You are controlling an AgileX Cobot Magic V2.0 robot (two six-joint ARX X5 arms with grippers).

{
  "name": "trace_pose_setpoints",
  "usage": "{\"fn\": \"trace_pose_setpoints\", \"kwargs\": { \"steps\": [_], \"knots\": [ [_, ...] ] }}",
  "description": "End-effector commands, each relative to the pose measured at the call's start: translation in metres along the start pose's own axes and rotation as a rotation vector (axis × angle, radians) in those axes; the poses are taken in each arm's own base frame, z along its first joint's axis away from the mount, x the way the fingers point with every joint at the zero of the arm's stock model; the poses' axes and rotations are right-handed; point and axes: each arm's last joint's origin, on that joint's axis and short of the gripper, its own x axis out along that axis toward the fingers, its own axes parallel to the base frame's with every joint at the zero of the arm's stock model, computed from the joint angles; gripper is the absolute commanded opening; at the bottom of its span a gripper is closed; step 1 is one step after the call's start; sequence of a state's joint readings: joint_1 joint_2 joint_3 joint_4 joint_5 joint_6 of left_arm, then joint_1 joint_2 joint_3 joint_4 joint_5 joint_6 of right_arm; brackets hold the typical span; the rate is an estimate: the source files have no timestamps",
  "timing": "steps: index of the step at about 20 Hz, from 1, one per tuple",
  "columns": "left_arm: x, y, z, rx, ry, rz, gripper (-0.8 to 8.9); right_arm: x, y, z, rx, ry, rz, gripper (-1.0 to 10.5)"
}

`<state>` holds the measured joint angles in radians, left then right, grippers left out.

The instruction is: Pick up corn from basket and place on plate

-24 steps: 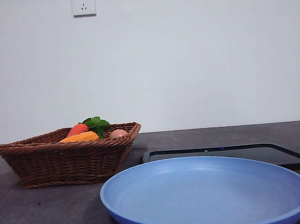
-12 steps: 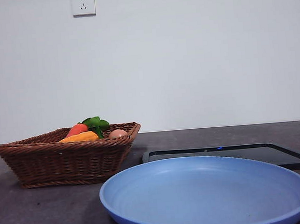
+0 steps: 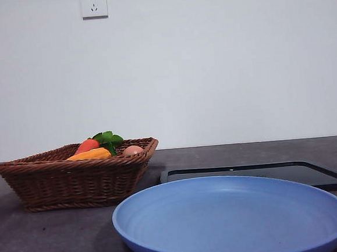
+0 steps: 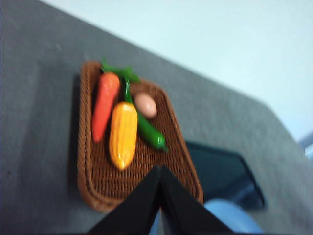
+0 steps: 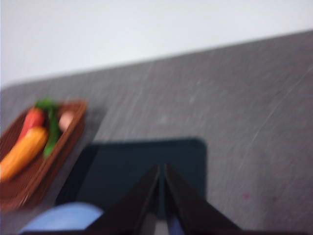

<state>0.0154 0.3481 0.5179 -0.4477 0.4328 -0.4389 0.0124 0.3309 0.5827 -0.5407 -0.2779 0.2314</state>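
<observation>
Corn [image 3: 89, 155] half-hidden behind basket [image 3: 73, 180] rim

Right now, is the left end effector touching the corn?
Apart. In the left wrist view, the left end effector sits shut above the basket, and bare wicker shows between its tip and the corn.

We see the front view evenly lit and sharp: soft, diffuse light on the pale wall [image 3: 211, 70], no glare, a faint shadow on the table [image 3: 49, 240] beside the plate [image 3: 231, 217] and under the basket [image 3: 73, 180]. Both wrist views are blurred. In the left one the corn [image 4: 122, 134] and carrot [image 4: 104, 105] smear at their edges, and a dark shadow lines one side of the basket. The right one is softer still; the tray [image 5: 146, 166] looks hazy.
</observation>
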Motion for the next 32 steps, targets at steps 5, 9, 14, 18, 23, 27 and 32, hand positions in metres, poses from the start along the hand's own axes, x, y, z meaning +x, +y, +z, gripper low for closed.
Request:
{"fn": "trace_pose_setpoints", "kwargs": {
  "steps": [5,9,14,18,23,27,32],
  "knots": [
    [0.005,-0.009,0.018,0.134,0.230,-0.002,0.05,0.013,0.006,0.019,-0.114,0.300,0.129,0.0],
    [0.008,-0.010,0.019,0.149,0.340,-0.011,0.05,0.021,0.008,0.022,-0.114,0.435,0.152,0.0],
    [0.010,-0.010,0.015,0.137,0.414,-0.016,0.06,0.038,0.011,0.019,-0.113,0.551,0.192,0.0],
    [0.010,-0.010,0.015,0.137,0.414,-0.016,1.52,0.041,0.011,0.018,-0.105,0.561,0.193,1.2],
    [0.011,-0.009,0.015,0.121,0.421,-0.011,4.21,0.044,0.010,0.018,-0.074,0.575,0.183,3.2],
    [0.012,-0.009,0.015,0.120,0.424,-0.010,4.18,0.061,0.008,0.014,-0.027,0.655,0.197,3.2],
    [0.012,-0.009,0.015,0.120,0.423,-0.011,4.17,0.102,0.011,0.000,-0.011,0.783,0.230,3.2]
  ]
}}
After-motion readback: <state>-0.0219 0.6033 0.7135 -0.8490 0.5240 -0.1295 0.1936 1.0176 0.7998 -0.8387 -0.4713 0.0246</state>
